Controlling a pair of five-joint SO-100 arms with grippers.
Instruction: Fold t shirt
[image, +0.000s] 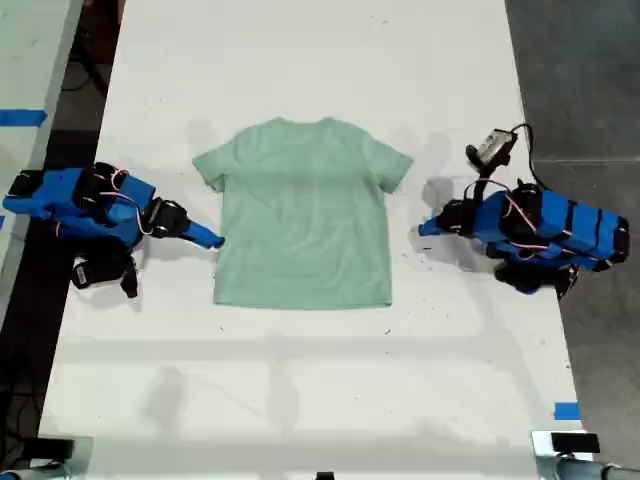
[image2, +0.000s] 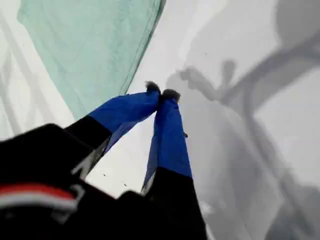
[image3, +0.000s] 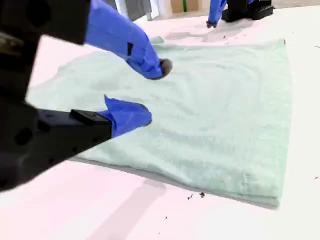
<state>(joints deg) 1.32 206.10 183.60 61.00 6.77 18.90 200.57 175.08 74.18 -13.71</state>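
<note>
The t shirt (image: 303, 215) lies flat and unfolded mid-table (image: 300, 400), neck toward the far edge. My second gripper (image3: 152, 91) hovers with jaws parted over its side edge. If it closes too shallow it may catch one layer only, or drag the cloth into wrinkles. My first gripper (image2: 161, 92), clenched on nothing, sits apart beyond the opposite side.

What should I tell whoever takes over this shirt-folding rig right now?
My first gripper is shut and empty, over bare table, just short of the t shirt on the exterior view's right.
My second gripper is open, at the shirt's edge on the exterior view's left, holding nothing.
The t shirt lies flat and spread out mid-table, sleeves out.
Done: no fold yet.
Left: grasp the shirt and make every fold.
</note>
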